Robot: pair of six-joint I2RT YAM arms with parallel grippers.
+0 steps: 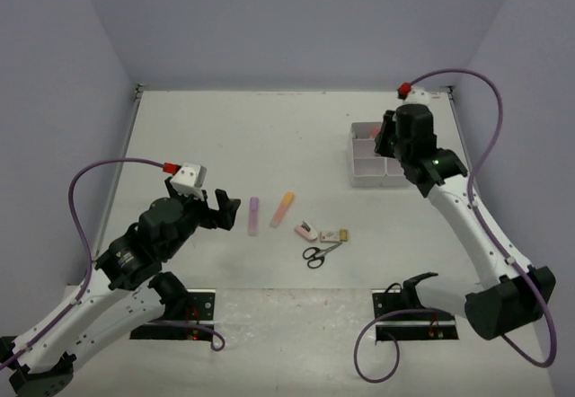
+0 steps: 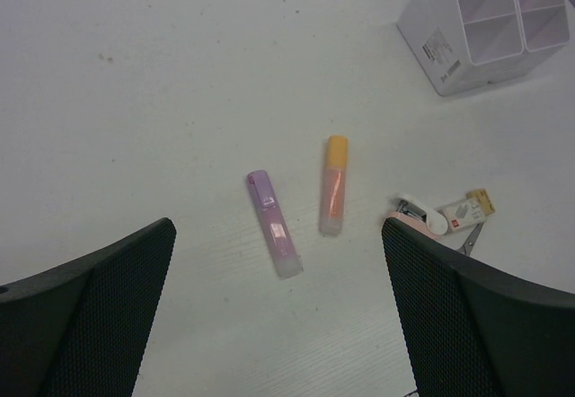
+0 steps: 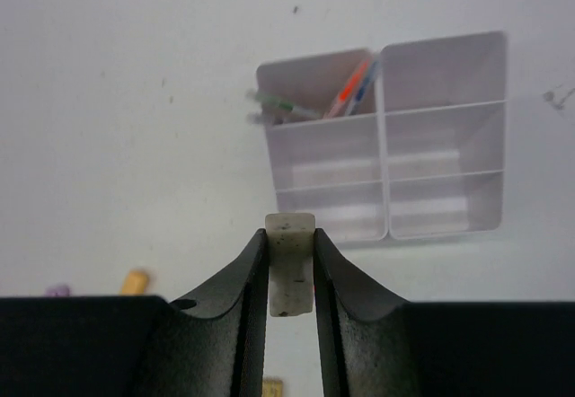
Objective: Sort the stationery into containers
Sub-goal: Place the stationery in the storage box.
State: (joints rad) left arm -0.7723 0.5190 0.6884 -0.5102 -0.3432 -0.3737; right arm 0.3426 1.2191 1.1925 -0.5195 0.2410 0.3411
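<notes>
The right end effector (image 3: 290, 244) clamps a white eraser (image 3: 290, 282) near the box (image 3: 440, 208); the left end effector (image 2: 277, 235) gapes wide, empty.

Bright, even light; soft shadows.

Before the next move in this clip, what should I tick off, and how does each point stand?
1. Right tool shut on white eraser: ok.
2. Eraser lined up over one compartment of the organiser box: cannot tell.
3. Empty compartments available: ok; pens occupy only one corner compartment.
4. Left tool open above lilac highlighter: ok.
5. Both tools far apart: ok.
</notes>
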